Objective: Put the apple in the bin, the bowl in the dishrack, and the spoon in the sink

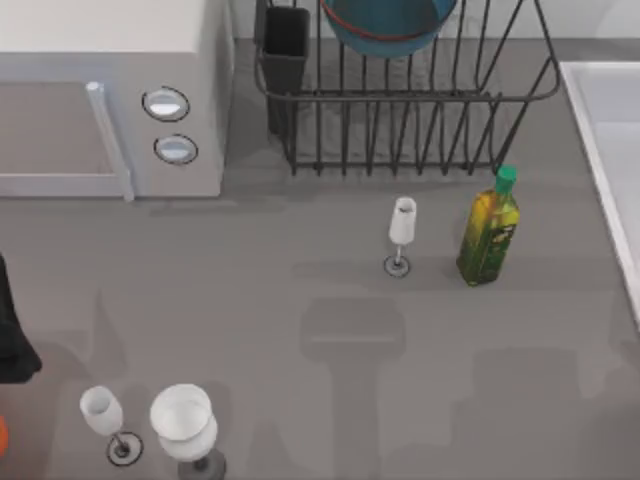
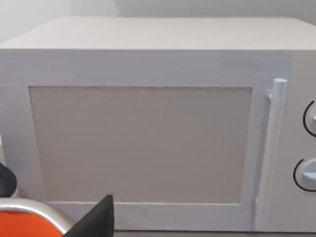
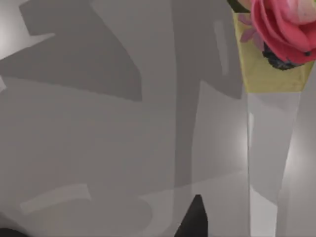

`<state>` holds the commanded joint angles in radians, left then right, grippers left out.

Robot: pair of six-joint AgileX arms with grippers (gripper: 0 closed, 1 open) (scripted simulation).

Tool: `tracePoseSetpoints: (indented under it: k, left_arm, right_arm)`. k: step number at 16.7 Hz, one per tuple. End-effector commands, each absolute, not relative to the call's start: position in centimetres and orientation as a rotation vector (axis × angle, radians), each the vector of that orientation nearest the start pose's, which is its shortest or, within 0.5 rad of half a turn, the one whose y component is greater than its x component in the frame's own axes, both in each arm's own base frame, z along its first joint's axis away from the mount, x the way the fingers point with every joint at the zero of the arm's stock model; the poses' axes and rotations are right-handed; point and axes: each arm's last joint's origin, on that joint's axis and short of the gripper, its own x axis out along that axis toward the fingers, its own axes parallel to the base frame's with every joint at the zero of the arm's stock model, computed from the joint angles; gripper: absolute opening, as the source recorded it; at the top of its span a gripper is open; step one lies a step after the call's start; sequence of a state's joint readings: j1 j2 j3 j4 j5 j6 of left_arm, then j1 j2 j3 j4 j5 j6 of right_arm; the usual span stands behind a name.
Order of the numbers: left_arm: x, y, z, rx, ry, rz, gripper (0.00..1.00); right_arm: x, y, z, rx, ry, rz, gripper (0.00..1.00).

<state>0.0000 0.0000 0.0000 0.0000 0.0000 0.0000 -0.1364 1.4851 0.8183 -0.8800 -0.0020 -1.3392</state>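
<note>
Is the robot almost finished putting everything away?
Partly. The bowl already sits in the dishrack, so that looks done. I can't spot the apple or spoon, and the sink corner shown holds nothing, so I can't tell about those two. No claw holds anything I can see.

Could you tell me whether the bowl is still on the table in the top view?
No, the bowl sits in the dishrack.

Bowl (image 1: pixel 388 25) and sink (image 1: pixel 610 140) cut off by top view's edges
</note>
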Motion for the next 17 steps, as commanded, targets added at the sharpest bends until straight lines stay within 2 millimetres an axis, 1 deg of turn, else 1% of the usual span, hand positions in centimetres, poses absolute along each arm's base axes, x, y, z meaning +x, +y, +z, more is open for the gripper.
tracePoseSetpoints:
  k: [4, 6, 12, 14, 15, 17]
  left_arm:
    - [10.6, -0.1, 16.0, 0.0, 0.0, 0.0, 1.0]
    - [10.6, -0.1, 16.0, 0.0, 0.0, 0.0, 1.0]
    - [10.6, -0.1, 16.0, 0.0, 0.0, 0.0, 1.0]
    - [10.6, -0.1, 16.0, 0.0, 0.0, 0.0, 1.0]
    - [10.6, -0.1, 16.0, 0.0, 0.0, 0.0, 1.0]
    - [10.6, -0.1, 16.0, 0.0, 0.0, 0.0, 1.0]
  right_arm:
    - [22.9, -3.1, 20.1, -0.938, 1.347, 0.919, 0.0]
    - [22.7, -3.0, 21.3, -0.941, 1.34, 0.911, 0.0]
    - [22.9, -3.0, 21.4, -0.938, 1.345, 0.916, 0.0]
    - [24.1, -3.2, 21.7, -0.934, 1.359, 0.933, 0.0]
    - [25.0, -3.3, 21.9, -0.93, 1.368, 0.944, 0.0]
    - [27.5, -3.7, 22.3, -0.923, 1.387, 0.966, 0.0]
